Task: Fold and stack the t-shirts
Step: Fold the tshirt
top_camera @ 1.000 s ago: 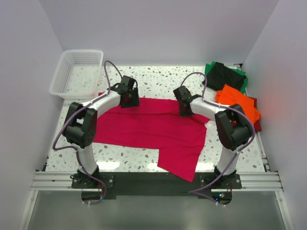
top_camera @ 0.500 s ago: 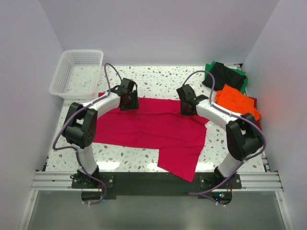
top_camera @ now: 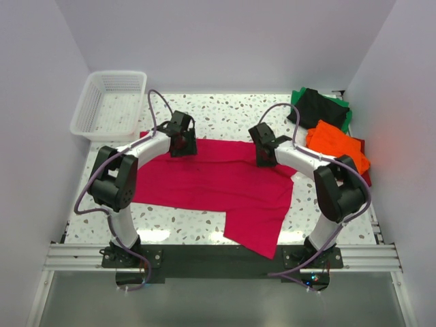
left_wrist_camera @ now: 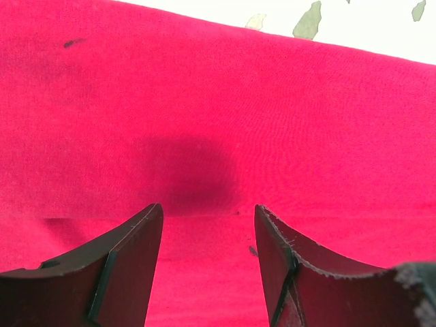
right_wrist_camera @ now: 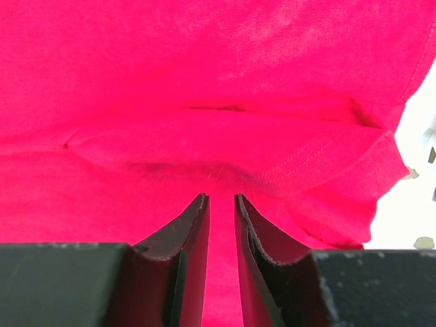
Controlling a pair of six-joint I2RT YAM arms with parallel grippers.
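Between the fingertips of the left gripper (left_wrist_camera: 208, 211): a clear gap, fingers well apart, nothing clamped. Beneath them is flat cloth of the crimson-pink t-shirt (left_wrist_camera: 204, 102), with a faint crease running crosswise just ahead of the tips. Beyond that comes the shirt's far edge, then bare bench (left_wrist_camera: 381, 24).

Right gripper (right_wrist_camera: 221, 199): fingers stand a narrow slit apart. Cloth shows through the slit; none looks pinched. Just ahead of the tips lies a doubled ridge of cloth with a stitched hem, probably a sleeve. Bench shows past the shirt's right-hand end.

Overhead view: the shirt is spread over the middle of the bench, long axis left to right. Its far edge passes under both grippers, the left gripper over the far-left part, the right gripper over the far-right part. A flap at the near right reaches the bench's near edge. Each arm is nearest its own end of the far edge.

Judgement: the cloth lies directly below both sets of fingers and runs from there toward the arm bases. The next grasp is therefore straight down at the far edge, with the fold drawn toward the near edge.

Far-right corner: orange t-shirt (top_camera: 337, 144), black t-shirt (top_camera: 317, 105), green t-shirt (top_camera: 347, 119) and dark red t-shirt (top_camera: 366, 178), heaped unfolded. Far-left corner: white mesh basket (top_camera: 109, 102), just beside the spread shirt's corner.
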